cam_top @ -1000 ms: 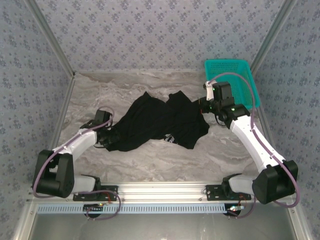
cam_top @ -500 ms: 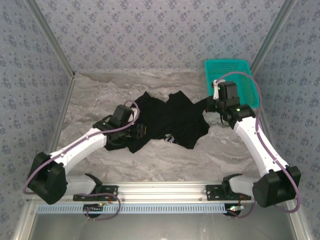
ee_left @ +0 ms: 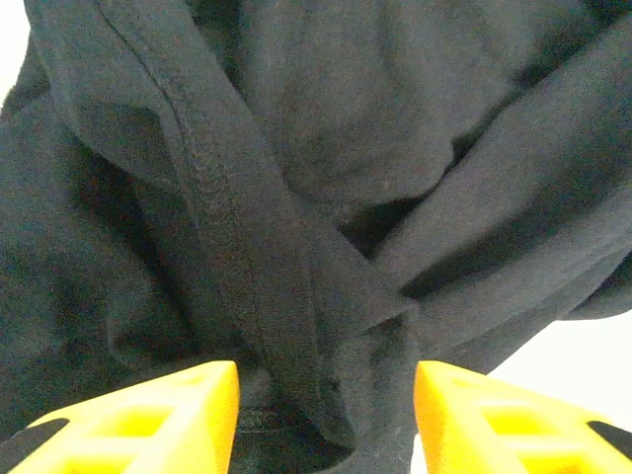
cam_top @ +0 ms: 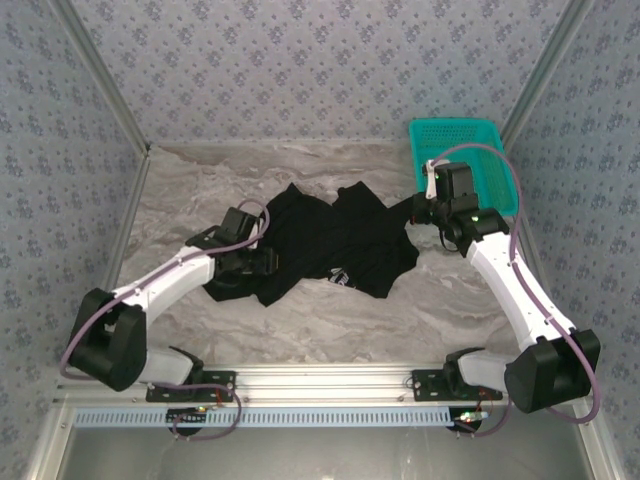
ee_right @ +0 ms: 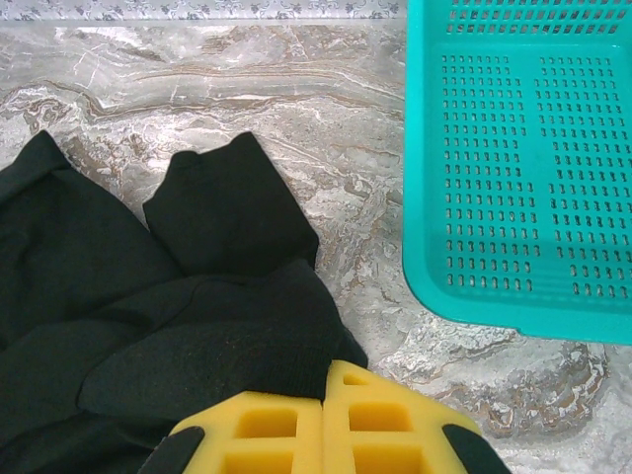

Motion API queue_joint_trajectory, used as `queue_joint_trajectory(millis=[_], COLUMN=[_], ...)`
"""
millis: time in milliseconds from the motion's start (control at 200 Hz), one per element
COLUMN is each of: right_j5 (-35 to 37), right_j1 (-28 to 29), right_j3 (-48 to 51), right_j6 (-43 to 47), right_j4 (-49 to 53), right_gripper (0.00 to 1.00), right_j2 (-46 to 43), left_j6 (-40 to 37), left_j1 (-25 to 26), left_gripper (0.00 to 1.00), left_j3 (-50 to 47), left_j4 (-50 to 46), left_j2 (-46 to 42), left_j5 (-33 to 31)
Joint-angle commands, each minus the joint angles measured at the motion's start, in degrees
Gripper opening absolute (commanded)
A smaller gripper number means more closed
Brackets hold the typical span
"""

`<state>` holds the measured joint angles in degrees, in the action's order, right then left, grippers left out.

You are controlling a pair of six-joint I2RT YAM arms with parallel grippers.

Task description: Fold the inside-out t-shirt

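The black inside-out t-shirt [cam_top: 330, 240] lies crumpled in the middle of the marble table, a bit of white print [cam_top: 340, 277] showing at its near edge. My left gripper [cam_top: 262, 262] is over the shirt's left part. In the left wrist view the left gripper [ee_left: 326, 400] is open, its yellow fingers [ee_left: 148, 420] wide apart with a seamed fold of the t-shirt [ee_left: 296, 247] between them. My right gripper [cam_top: 418, 210] is at the shirt's right corner. In the right wrist view the right gripper [ee_right: 324, 400] is shut, pinching the hem of the t-shirt [ee_right: 197, 326].
A teal mesh basket [cam_top: 470, 150] stands at the back right, close beside the right arm, and the basket [ee_right: 523, 168] is empty as far as seen. Bare marble table [cam_top: 330, 320] lies between the shirt and the arm bases. Patterned walls enclose the table.
The left gripper left the shirt's left edge, swung right over the cloth, then drew back slightly left. The right gripper shifted a little up and right with the shirt corner, then held still.
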<state>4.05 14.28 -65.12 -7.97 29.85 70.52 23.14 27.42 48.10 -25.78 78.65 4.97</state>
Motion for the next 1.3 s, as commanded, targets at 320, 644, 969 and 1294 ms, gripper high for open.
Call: queue_joint_trajectory(millis=[320,644,969,1294], right_j5=[-0.9,1.7,8.9,7.4], right_j1=[0.2,-0.9,-2.3,-2.3], right_j3=[-0.8,-7.5,-31.5,-59.0], right_j6=[-0.8,1.0,9.5,11.8], right_j4=[1.4,-0.6,2.1,12.5], right_gripper=[0.0,0.0,0.0,0.0], right_j2=[-1.0,-3.1,-10.9,-10.0], left_j6=[0.5,3.0,2.6,-4.6], left_j1=[0.2,-5.9,-10.7,-10.8], left_gripper=[0.22,0.0,0.0,0.0], left_j3=[0.3,4.6,25.5,54.2], left_j4=[-0.6,-2.3,-1.3,-9.4], left_j2=[3.0,-8.6,-31.1,-29.4], left_j5=[0.6,3.0,-13.0,-17.9])
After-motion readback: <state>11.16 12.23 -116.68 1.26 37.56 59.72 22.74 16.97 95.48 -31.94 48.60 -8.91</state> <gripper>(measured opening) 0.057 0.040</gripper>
